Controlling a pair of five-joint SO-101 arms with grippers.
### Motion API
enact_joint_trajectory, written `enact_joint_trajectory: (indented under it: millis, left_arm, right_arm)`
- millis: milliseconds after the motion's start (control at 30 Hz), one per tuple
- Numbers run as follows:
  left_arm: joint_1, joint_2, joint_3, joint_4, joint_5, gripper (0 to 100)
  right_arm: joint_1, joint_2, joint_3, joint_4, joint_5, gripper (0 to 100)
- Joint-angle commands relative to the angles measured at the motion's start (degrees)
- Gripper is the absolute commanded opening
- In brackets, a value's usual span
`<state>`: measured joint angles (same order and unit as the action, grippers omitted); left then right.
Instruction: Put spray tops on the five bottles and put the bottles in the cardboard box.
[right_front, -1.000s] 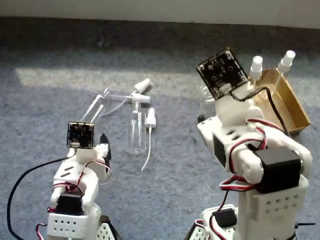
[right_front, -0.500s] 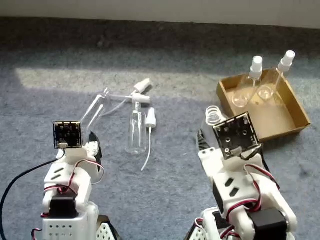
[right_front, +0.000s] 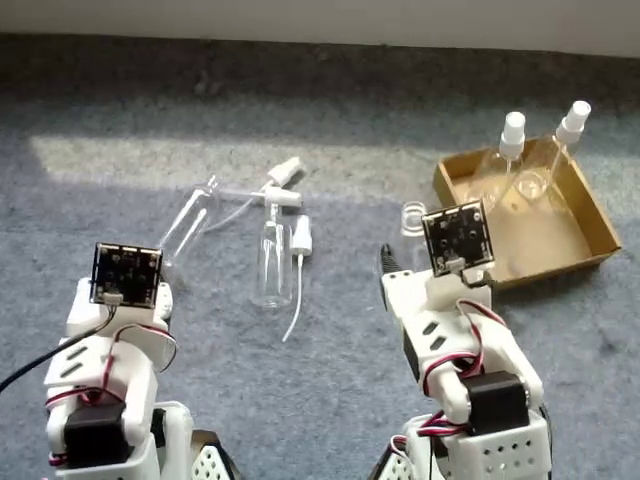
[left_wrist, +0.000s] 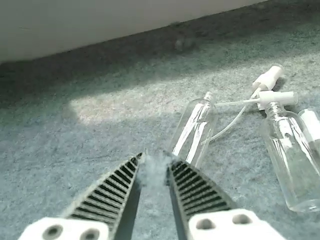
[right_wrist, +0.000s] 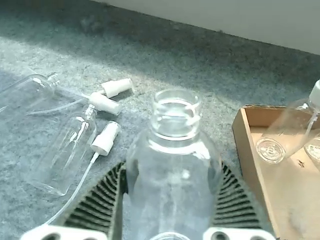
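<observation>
right claw (right_wrist: 172, 167): clamped on an open-necked bottle (right_wrist: 172, 150), jaws on either side of its body, the neck sticking out past the tips with no top on it.
left claw (left_wrist: 154, 165): jaws a narrow gap apart, nothing between them, low over the carpet.
ahead of the left claw: an empty bottle (left_wrist: 195, 127) lies on its side just beyond the tips; a second lying bottle (left_wrist: 292, 160) is farther off toward the right arm.
spray tops: three loose ones on the carpet, ahead of the right claw and to its left. the nearest (right_wrist: 106, 137) has its dip tube trailing back, and the other two (right_wrist: 117, 87) (right_wrist: 105, 103) lie just beyond it, beside the lying bottles.
cardboard box (right_front: 597, 212): ahead of the right claw and to its right, with two capped bottles (right_front: 497, 165) leaning inside.
step in hand: i read this as bottle three of five (two boxed, one gripped, two on the carpet). it is held ready for a top, so capping comes next.
next move: i'd send the left claw past the near bottle to the nearest spray top, open wider, and take it by the head. the dip tube then has to thread into the held neck, so the right claw should keep that bottle steady and the neck clear.
risk: the left claw nudging the lying bottle on the way and rolling it into the tops.
</observation>
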<state>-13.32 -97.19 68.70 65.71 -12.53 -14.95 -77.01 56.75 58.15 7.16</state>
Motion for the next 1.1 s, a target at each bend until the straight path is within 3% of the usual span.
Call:
enact_joint_trajectory:
  millis: [0, 133, 267, 567, 700, 1067]
  left_arm:
    - [-0.4, 13.14, -9.1, 0.0, -1.14, 0]
    - [1.19, 21.93, -13.67, -0.26, -1.14, 1]
    - [9.27, 27.91, -16.48, 0.0, -1.05, 1]
    - [25.98, 42.15, -23.96, -0.26, 2.11, 1]
    - [30.02, 54.02, -31.96, -0.18, 8.53, 1]
    - [35.3, 84.0, -51.82, -0.35, 12.57, 1]
  right_arm:
    - [3.65, -0.57, 2.33, -5.41, -0.7, 11.5]
    - [5.93, -0.57, 7.78, -9.8, -2.2, 11.5]
    - [5.93, -0.57, 12.97, -15.08, -7.56, 11.5]
    - [5.67, -0.57, 23.6, -26.51, -7.91, 11.5]
    - [5.67, -0.57, 28.79, -32.57, -7.91, 11.5]
    - [5.67, -0.66, 36.79, -45.05, -7.91, 11.5]
